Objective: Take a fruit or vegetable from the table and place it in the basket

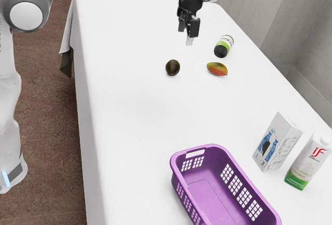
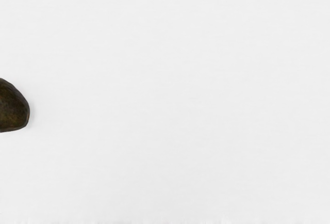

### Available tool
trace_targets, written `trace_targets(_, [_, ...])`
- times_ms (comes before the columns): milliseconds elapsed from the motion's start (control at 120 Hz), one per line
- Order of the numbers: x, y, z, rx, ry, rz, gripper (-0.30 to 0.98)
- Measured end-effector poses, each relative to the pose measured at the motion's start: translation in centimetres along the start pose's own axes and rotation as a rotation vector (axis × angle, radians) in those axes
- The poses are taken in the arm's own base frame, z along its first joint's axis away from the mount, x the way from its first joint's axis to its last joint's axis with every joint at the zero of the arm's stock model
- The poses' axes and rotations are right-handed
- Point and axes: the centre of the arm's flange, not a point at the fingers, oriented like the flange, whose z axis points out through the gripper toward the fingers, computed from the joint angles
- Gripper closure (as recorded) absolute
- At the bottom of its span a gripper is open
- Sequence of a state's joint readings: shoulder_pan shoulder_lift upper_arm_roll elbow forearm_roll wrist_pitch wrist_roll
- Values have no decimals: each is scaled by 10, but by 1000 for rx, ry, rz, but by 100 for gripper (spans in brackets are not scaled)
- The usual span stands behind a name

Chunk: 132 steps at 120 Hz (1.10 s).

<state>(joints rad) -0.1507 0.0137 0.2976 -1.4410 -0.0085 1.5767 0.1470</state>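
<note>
My gripper hangs above the far part of the table with its fingers apart and nothing between them. Below it, nearer the exterior view's camera, a dark avocado lies on the white cloth. A red-green mango rests to the avocado's right in the exterior view. The wrist view has part of a dark brown-green avocado at its edge, on white cloth. The purple basket, upright with its top uncovered, stands at the exterior view's bottom, well away from the gripper.
A green-labelled bottle lies just beyond the mango. Two cartons stand to the right of the basket in the exterior view: a white-and-blue one and a coconut water carton. Bare white tablecloth stretches between the avocado and basket.
</note>
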Motion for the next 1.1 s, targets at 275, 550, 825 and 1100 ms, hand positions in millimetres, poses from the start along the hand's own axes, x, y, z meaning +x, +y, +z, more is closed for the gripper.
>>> trace_targets(275, [-40, -112, 82, 6, -63, -185, 0])
trace_targets(550, [-141, -270, 47, 36, 17, -484, 0])
trace_targets(825, [-116, -288, 82, 75, -28, -520, 0])
trace_targets(1100, [43, -237, 84, 76, 83, -363, 0])
